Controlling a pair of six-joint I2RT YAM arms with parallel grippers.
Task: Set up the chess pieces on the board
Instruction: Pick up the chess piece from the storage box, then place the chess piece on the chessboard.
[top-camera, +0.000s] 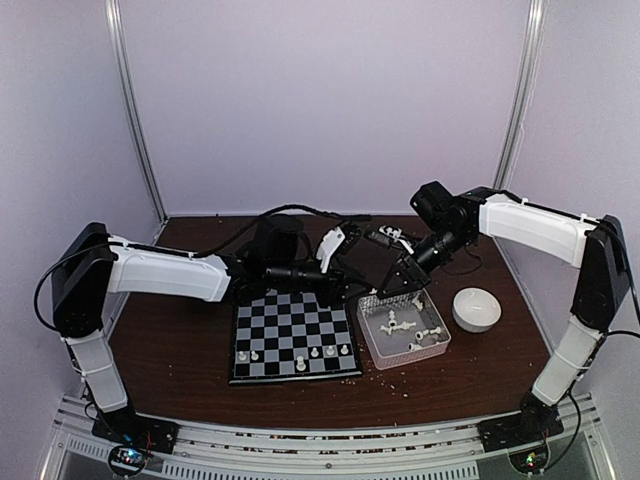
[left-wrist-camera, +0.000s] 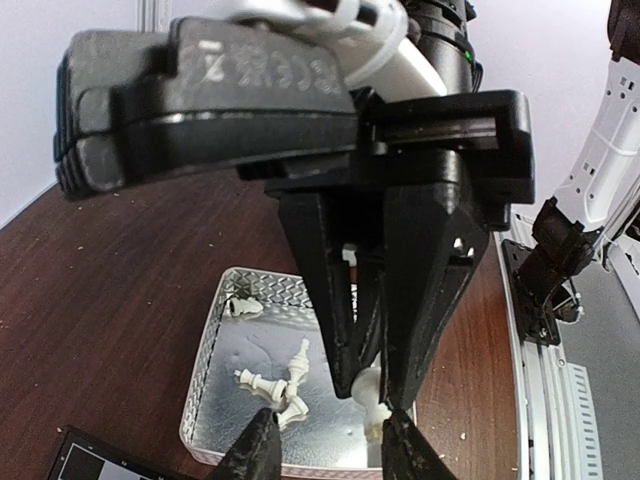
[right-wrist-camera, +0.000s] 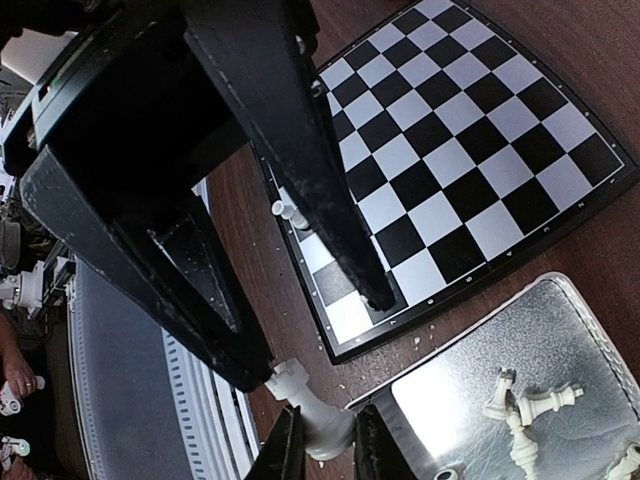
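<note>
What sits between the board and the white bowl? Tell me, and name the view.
The clear plastic tray, holding loose chess pieces, lies between the board and the white bowl; the top external view shows it.

tray (top-camera: 368, 335) right of board (top-camera: 292, 335) | bowl (top-camera: 477, 308) right of tray | pieces (top-camera: 395, 322) in tray

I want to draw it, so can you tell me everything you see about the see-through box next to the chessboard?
The tray is a shallow rectangular box of clear plastic with rounded corners, low ridged walls and a shiny floor. It sits flat on the brown table, just right of the board, with a thin strip of table between them and a white bowl on its other side. Several white chess pieces lie toppled inside it. It has no lid.
</note>
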